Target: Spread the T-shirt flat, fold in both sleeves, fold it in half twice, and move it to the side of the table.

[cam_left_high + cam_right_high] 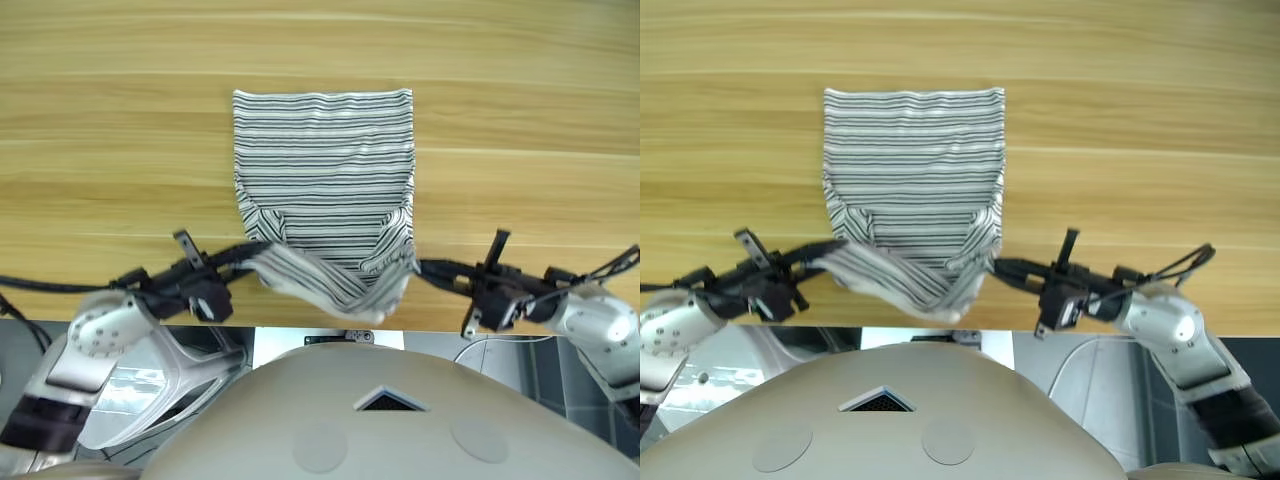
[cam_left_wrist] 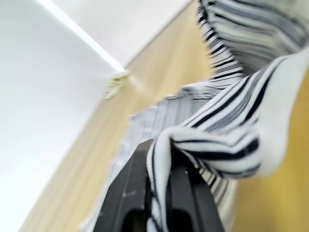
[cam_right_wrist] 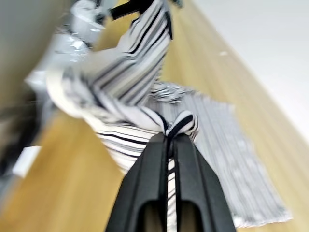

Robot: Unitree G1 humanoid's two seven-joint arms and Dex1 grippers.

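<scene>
Wooden table [image 1: 100,100]: carries the striped T-shirt [image 1: 325,150] at centre. It is narrowed to a rectangle with the sleeves turned in, and its far end lies flat. The near shoulder end is lifted off the surface and sags between the grippers, evidently held so for the first half-fold. Right gripper [image 3: 169,137] is pinched tight on one near corner. Left gripper [image 1: 258,249] appears clamped on the other, though its wrist view is blurred.

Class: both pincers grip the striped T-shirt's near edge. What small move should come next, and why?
Probably carry the near edge forward toward the far edge, starting the first half fold. The left pincer and right pincer are shut on the near corners of the T-shirt, lifted off the table, while the rest lies flat, sleeves apparently folded in.
</scene>
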